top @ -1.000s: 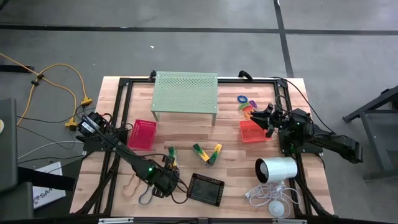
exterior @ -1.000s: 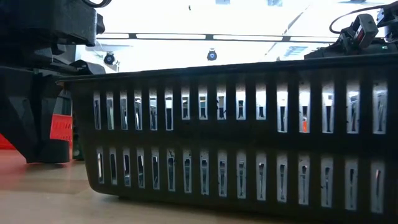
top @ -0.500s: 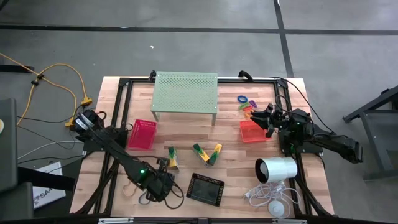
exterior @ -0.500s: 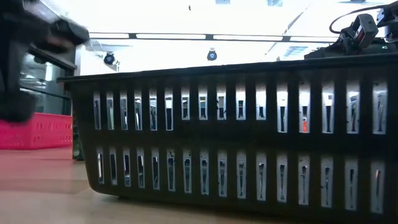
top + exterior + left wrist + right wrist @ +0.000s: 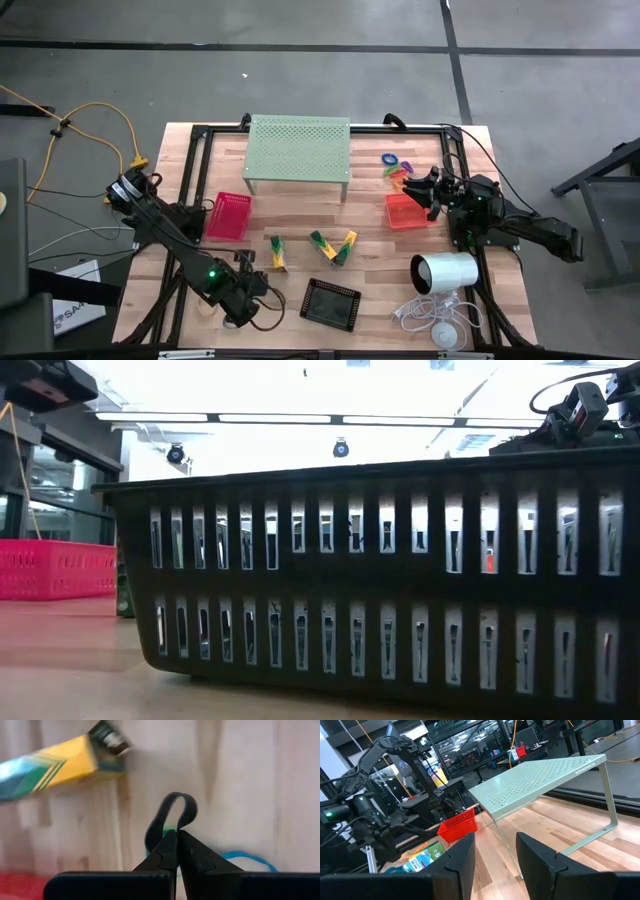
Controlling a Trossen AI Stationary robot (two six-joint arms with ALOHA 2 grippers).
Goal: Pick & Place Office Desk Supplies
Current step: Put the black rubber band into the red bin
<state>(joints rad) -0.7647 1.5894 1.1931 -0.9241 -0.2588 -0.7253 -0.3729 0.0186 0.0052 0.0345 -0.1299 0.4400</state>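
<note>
Left gripper (image 5: 176, 836), low-left in the high view, pinches a thin dark-green rubber-band loop (image 5: 172, 812); yellow-and-green small boxes lie unsorted mid-table; right gripper (image 5: 495, 851) waits open.

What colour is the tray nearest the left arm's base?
Pink-red mesh tray, clearest in the high view.

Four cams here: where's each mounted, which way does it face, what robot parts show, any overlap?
High: overhead, straight down; both arms, whole table.
Low: table height, level; black tray fills it, pink-red tray behind, arm parts at top corners.
Left wrist: on left arm, facing tabletop; left tool shut on a rubber-band loop, small box beyond.
Right wrist: on right arm, facing across table; open right tool, green stand.
Shared: pink-red tray in high, low, right wrist.
</note>
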